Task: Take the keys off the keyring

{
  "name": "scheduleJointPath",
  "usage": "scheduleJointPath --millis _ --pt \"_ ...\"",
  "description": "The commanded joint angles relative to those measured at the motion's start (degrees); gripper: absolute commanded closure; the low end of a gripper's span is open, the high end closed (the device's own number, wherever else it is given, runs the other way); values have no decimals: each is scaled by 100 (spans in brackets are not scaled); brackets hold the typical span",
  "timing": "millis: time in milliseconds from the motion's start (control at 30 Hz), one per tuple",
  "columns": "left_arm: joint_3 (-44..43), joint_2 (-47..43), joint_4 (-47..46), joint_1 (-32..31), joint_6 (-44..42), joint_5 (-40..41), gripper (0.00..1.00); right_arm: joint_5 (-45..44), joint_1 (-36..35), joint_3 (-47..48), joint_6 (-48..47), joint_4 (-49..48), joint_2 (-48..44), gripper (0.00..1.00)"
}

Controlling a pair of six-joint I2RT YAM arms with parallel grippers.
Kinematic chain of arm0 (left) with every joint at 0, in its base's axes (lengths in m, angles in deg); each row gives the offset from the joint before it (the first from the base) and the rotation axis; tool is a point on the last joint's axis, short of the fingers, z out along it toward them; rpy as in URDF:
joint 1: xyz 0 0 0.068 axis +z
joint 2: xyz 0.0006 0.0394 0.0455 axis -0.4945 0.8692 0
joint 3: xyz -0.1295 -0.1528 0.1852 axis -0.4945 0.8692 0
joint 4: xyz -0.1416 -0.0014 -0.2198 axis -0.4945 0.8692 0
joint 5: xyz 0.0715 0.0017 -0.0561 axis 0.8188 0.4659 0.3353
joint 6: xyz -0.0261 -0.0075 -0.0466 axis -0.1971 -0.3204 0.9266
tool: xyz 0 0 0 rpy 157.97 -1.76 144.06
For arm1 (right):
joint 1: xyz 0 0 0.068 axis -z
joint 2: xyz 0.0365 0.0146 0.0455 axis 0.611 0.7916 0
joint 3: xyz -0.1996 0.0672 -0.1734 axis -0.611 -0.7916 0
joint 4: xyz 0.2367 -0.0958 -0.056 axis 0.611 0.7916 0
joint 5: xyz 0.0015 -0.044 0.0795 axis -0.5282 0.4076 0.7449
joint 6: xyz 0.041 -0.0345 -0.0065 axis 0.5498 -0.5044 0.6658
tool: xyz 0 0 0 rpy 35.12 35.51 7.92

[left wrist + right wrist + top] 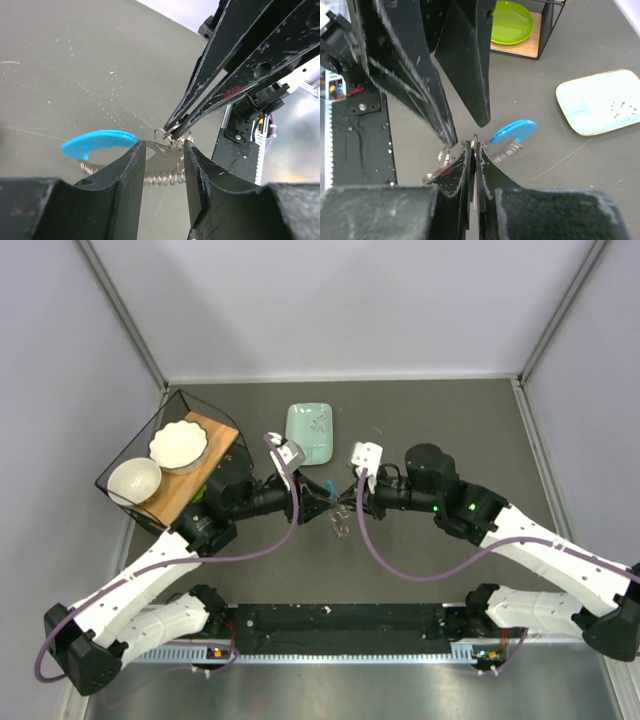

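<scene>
The keyring (167, 136) is a cluster of small metal rings held above the table between both grippers, with a bright blue crescent tag (97, 142) and a coil spring (160, 177) hanging from it. My right gripper (474, 147) is shut on a ring of the cluster; it also shows in the top view (346, 498). The silvery keys (437, 167) hang to its left and dangle below in the top view (340, 525). My left gripper (162, 145) is open, its fingers straddling a flat silver key just under the rings. The blue tag also shows in the right wrist view (515, 132).
A pale green rectangular dish (310, 432) lies just beyond the grippers. A black wire rack (120, 460) with a wooden board, two white bowls (178, 445) and a green plate (512, 22) stands at the left. A black rail (340, 625) runs along the near edge.
</scene>
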Motion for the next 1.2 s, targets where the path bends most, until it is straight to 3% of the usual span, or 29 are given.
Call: scheduleJointPath --millis 0,200,533,800,1167 --pt "18 29 -23 -60 -99 292 59 -146 22 848 654 767 278 100" --pt "369 -165 -357 -86 112 363 59 -138 22 1042 1218 1708 376 100" --pt "695 -218 -840 -130 306 -111 59 -110 31 1410 1842 2350 525 100" --pt "932 -235 -1341 -253 490 -366 58 -190 40 1534 2053 2421 639 100" --pt "836 160 -1517 -534 306 -24 59 -225 40 1666 2229 2412 657 100"
